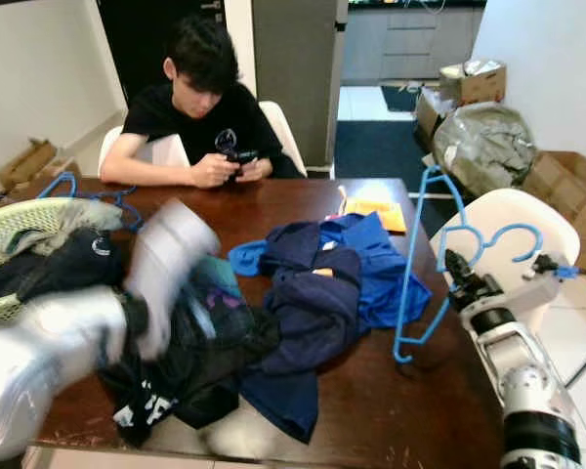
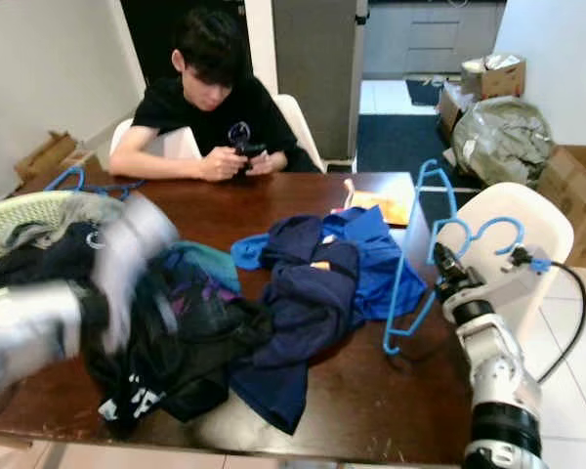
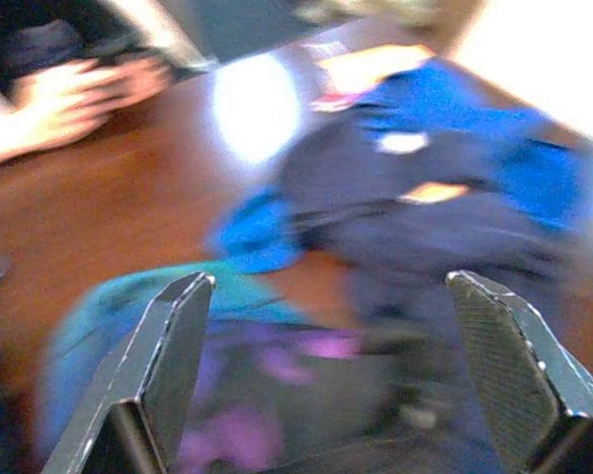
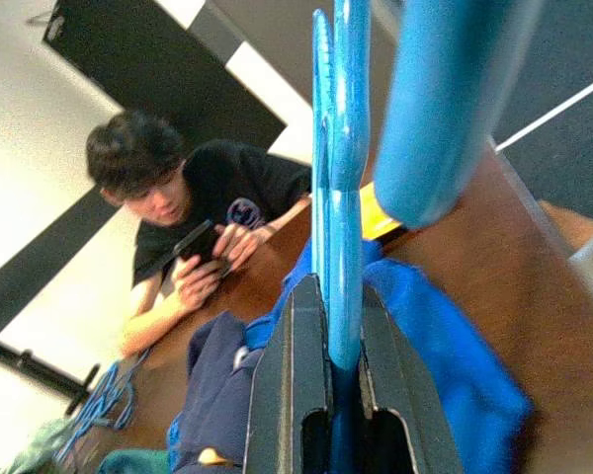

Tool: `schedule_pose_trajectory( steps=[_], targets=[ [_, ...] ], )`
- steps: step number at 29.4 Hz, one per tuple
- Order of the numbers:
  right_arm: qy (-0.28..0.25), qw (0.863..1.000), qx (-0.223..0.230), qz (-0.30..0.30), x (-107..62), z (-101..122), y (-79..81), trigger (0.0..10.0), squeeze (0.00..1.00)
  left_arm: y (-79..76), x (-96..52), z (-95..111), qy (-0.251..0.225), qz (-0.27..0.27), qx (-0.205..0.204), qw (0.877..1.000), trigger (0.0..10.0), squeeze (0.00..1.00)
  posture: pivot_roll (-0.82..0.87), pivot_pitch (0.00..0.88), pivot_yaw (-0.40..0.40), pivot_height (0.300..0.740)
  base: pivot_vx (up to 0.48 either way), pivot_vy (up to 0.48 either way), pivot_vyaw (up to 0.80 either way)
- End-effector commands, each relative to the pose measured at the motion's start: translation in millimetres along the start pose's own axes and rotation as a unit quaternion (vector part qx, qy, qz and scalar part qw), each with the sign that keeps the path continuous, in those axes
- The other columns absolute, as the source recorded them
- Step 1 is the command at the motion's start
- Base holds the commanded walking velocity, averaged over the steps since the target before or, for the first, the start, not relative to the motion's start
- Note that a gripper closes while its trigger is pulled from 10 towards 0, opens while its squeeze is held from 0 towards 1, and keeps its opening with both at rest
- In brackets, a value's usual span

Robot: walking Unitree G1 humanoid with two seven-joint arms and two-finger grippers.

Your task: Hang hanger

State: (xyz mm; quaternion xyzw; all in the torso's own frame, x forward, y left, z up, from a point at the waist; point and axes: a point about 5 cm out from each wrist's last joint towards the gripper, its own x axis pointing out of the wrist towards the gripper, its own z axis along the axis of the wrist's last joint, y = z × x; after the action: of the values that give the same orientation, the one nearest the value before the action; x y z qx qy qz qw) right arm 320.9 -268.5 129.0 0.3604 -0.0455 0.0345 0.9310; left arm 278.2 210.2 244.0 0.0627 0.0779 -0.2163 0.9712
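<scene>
A blue plastic hanger (image 1: 425,256) stands upright at the table's right edge, its lower corner resting on the wood. My right gripper (image 1: 453,264) is shut on the hanger (image 4: 338,227) near its hook. My left gripper (image 1: 171,269) is blurred with motion over the dark clothes at the left, and its two fingers (image 3: 168,346) stand wide open with nothing between them. A navy and blue garment (image 1: 337,283) lies in a heap mid-table, and black clothes (image 1: 190,357) lie beside it.
A person in a black shirt (image 1: 200,107) sits at the far side of the brown table (image 1: 391,410) holding a phone. A green laundry basket (image 1: 10,230) with clothes and more blue hangers (image 1: 68,186) sit at the left. A white chair (image 1: 513,220) and boxes (image 1: 566,181) stand to the right.
</scene>
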Motion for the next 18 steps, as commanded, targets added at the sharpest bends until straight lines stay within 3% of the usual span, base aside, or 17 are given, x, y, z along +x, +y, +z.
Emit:
schedule_pose_trajectory(
  steps=[1,2,4,6,7,8,11,13,15,17,18],
  targets=[
    [0.003,1.000,0.005,0.002,0.3,-1.3,0.9,10.0,0.00,10.4,0.3,-12.2,0.025,0.030,-0.008,0.999,10.0,0.00,-0.02,0.003,0.023,0.740,0.000,0.000,0.00],
    [0.003,1.000,0.005,0.002,0.3,-1.1,1.1,10.0,0.00,26.4,1.0,-25.5,0.036,0.062,-0.002,0.997,10.0,0.00,-0.02,0.005,0.023,0.740,0.000,0.000,0.00],
    [0.003,1.000,0.005,0.002,0.3,-1.1,1.1,10.0,0.00,26.4,1.0,-25.5,0.036,0.062,-0.002,0.997,10.0,0.00,-0.02,0.005,0.023,0.740,0.000,0.000,0.00],
    [0.004,1.000,0.003,0.001,0.2,-0.1,1.4,10.0,0.00,49.0,9.6,-66.1,0.067,0.089,0.026,0.993,10.0,0.00,-0.04,0.012,0.017,0.740,0.000,0.000,0.00],
    [0.004,1.000,0.003,0.001,0.2,-0.1,1.4,10.0,0.00,49.0,9.6,-66.1,0.067,0.089,0.026,0.993,10.0,0.00,-0.04,0.012,0.017,0.740,0.000,0.000,0.00],
    [0.005,1.000,0.001,0.001,0.0,0.2,1.4,10.0,0.00,54.3,12.8,-79.9,0.077,0.093,0.039,0.992,10.0,0.00,-0.04,0.012,0.017,0.740,0.000,0.000,0.00],
    [0.006,1.000,-0.001,0.001,-0.2,1.7,1.4,10.0,0.00,50.8,24.1,-85.5,0.065,0.046,0.038,0.996,10.0,0.00,-0.05,0.023,0.009,0.740,0.000,0.000,0.00],
    [0.006,1.000,-0.001,0.001,-0.2,1.7,1.4,10.0,0.00,50.8,24.1,-85.5,0.065,0.046,0.038,0.996,10.0,0.00,-0.05,0.023,0.009,0.740,0.000,0.000,0.00],
    [0.009,1.000,-0.007,0.001,0.2,3.5,1.7,10.0,0.00,40.7,34.4,-80.2,0.051,-0.029,0.032,0.998,10.0,0.00,-0.06,0.032,0.006,0.740,0.000,0.000,0.00],
    [0.009,1.000,-0.007,0.001,0.2,3.5,1.7,10.0,0.00,40.7,34.4,-80.2,0.051,-0.029,0.032,0.998,10.0,0.00,-0.06,0.032,0.006,0.740,0.000,0.000,0.00],
    [0.010,1.000,-0.009,0.001,0.3,4.7,1.7,10.0,0.00,36.1,37.9,-79.0,0.048,-0.066,0.013,0.997,10.0,0.00,-0.06,0.041,0.002,0.740,0.000,0.000,0.00]
  ],
)
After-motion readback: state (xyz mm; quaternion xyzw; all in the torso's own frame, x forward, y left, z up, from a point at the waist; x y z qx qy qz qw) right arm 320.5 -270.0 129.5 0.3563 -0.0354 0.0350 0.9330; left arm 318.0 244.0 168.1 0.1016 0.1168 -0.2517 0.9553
